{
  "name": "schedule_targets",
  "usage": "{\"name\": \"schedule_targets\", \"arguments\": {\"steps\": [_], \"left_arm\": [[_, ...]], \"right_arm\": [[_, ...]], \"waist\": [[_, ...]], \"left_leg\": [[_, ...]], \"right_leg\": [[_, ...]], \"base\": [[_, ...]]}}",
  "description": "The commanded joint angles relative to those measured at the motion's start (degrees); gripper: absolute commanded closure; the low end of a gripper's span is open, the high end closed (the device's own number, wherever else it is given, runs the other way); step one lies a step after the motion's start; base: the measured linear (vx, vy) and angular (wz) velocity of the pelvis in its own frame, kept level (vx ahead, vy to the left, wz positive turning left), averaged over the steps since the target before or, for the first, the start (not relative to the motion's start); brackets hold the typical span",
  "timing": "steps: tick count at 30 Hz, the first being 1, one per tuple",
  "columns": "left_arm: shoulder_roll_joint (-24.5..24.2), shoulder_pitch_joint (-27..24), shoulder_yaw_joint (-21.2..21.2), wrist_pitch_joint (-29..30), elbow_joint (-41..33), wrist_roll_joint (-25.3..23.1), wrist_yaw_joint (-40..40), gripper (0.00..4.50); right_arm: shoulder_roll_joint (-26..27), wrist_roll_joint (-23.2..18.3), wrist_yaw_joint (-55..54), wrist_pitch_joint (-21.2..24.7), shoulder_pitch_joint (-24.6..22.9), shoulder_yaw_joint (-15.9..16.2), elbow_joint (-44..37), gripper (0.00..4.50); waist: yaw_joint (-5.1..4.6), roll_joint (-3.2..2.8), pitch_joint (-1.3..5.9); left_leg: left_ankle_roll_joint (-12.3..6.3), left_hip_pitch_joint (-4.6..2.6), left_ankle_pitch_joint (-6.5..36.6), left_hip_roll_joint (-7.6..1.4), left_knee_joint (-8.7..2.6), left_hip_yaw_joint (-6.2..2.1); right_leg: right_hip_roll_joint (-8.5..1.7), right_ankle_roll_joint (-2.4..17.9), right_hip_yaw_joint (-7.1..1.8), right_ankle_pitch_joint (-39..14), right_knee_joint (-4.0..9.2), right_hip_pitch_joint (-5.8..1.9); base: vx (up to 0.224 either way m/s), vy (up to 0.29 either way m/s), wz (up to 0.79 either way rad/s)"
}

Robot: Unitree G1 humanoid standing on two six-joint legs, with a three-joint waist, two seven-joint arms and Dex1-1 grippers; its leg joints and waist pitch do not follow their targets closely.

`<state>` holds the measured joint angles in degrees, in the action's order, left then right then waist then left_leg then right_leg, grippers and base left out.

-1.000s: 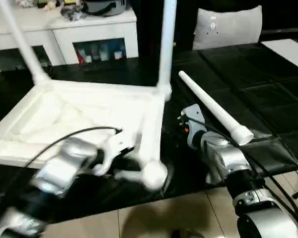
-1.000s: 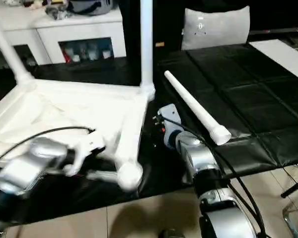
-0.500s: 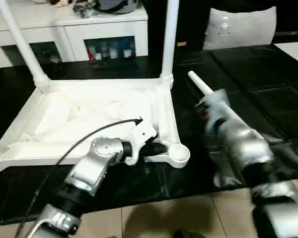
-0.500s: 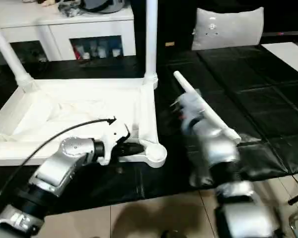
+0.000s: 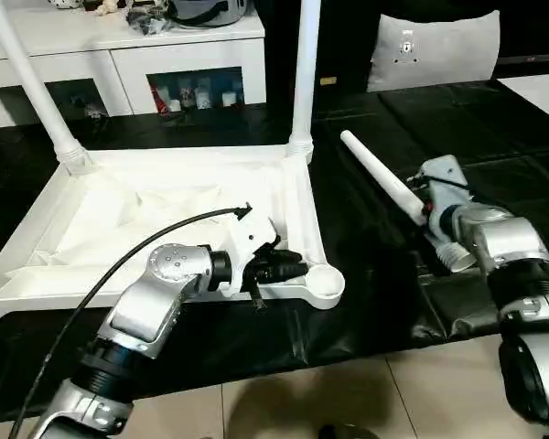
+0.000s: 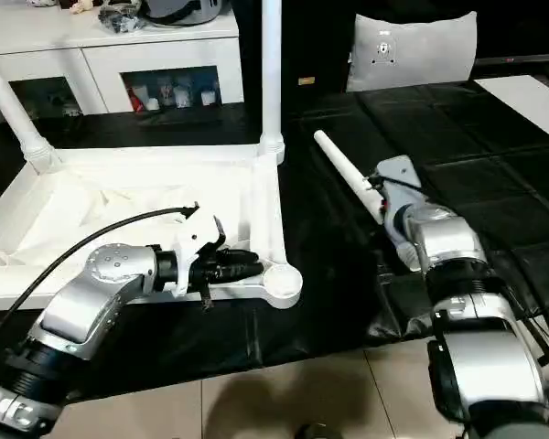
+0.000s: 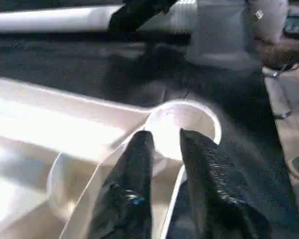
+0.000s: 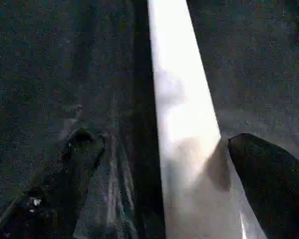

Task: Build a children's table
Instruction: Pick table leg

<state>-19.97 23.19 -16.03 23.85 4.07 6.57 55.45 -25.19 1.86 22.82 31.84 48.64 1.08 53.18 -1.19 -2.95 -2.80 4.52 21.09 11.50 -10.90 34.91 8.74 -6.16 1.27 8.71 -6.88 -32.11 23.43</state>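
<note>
A: Left wrist view gives us the left gripper with its 2 fingers slightly apart, straddling the tabletop rim at the empty corner socket.

B: We see 2 legs upright in the far sockets. Our right gripper spreads wide around the loose leg lying on the black mat.

Both forearms are rounded silver shells with black jointed rings nearer the body. A thin black cable arcs over the left one. The fingers are black and finely textured.
</note>
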Motion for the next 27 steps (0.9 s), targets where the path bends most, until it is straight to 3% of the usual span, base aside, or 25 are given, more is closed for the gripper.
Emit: {"name": "schedule_targets", "arguments": {"steps": [1, 7, 8, 20, 25, 26, 27], "left_arm": [[-0.96, -0.31, -0.55, 1.00, -1.52, 0.33, 0.83, 3.03], [-2.12, -0.92, -1.14, 2.31, -2.80, 0.73, 1.60, 2.52], [-2.30, -0.98, -1.17, 2.61, -3.00, 0.77, 1.84, 2.48], [-3.85, -1.17, -1.19, 4.21, -4.51, 1.61, 2.57, 1.57], [-3.84, -1.09, -1.20, 4.47, -4.74, 1.53, 2.57, 1.20], [-3.79, -1.01, -1.23, 4.49, -4.70, 1.50, 2.54, 1.16], [-3.83, -0.98, -1.26, 4.55, -4.77, 1.55, 2.51, 1.00]], "right_arm": [[-0.76, 0.77, 0.21, 0.29, 2.01, 0.26, 2.83, 0.00], [-1.61, 0.88, 6.57, 2.83, 4.40, 1.64, 8.64, 0.00], [-1.64, 0.77, 7.65, 3.02, 4.61, 1.62, 9.42, 0.29], [0.83, -1.74, 15.98, 7.35, 8.35, 1.06, 12.37, 1.25], [1.96, -2.58, 17.17, 8.58, 9.18, 0.47, 11.78, 1.69], [2.30, -2.69, 17.34, 8.85, 9.21, 0.46, 11.56, 1.76], [2.54, -2.71, 17.53, 9.05, 9.28, 0.42, 11.49, 1.86]], "waist": [[0.03, 1.10, 3.96], [0.27, 1.04, 3.96], [0.29, 1.11, 3.91], [0.25, 1.15, 3.76], [0.42, 1.06, 3.90], [0.50, 0.70, 3.88], [0.41, 0.84, 3.90]], "left_leg": [[-4.15, 0.12, 14.41, -1.36, -3.58, 0.05], [-4.49, 0.24, 14.37, -1.52, -3.50, 0.12], [-4.44, 0.28, 14.18, -1.51, -3.50, 0.14], [-3.97, 0.23, 15.63, -1.60, -3.38, 0.07], [-3.81, 0.23, 14.74, -1.77, -3.45, 0.02], [-3.75, 0.18, 14.80, -1.82, -3.50, -0.02], [-3.64, 0.19, 14.90, -1.86, -3.52, 0.00]], "right_leg": [[-2.28, 7.67, -2.29, -27.15, 3.90, -3.42], [-2.40, 8.99, -2.40, -25.62, 3.51, -3.60], [-2.35, 8.94, -2.38, -25.67, 3.49, -3.59], [-2.39, 8.33, -2.20, -28.56, 3.53, -3.48], [-2.39, 8.91, -2.38, -26.71, 3.26, -3.47], [-2.41, 9.13, -2.40, -26.38, 3.20, -3.47], [-2.38, 9.32, -2.45, -25.84, 3.19, -3.45]], "base": [[0.000, 0.000, 0.00], [0.000, 0.000, 0.00], [0.000, 0.000, 0.00], [0.000, 0.000, 0.00], [0.000, 0.000, 0.00], [0.000, 0.000, 0.00], [0.000, 0.000, 0.00]]}}
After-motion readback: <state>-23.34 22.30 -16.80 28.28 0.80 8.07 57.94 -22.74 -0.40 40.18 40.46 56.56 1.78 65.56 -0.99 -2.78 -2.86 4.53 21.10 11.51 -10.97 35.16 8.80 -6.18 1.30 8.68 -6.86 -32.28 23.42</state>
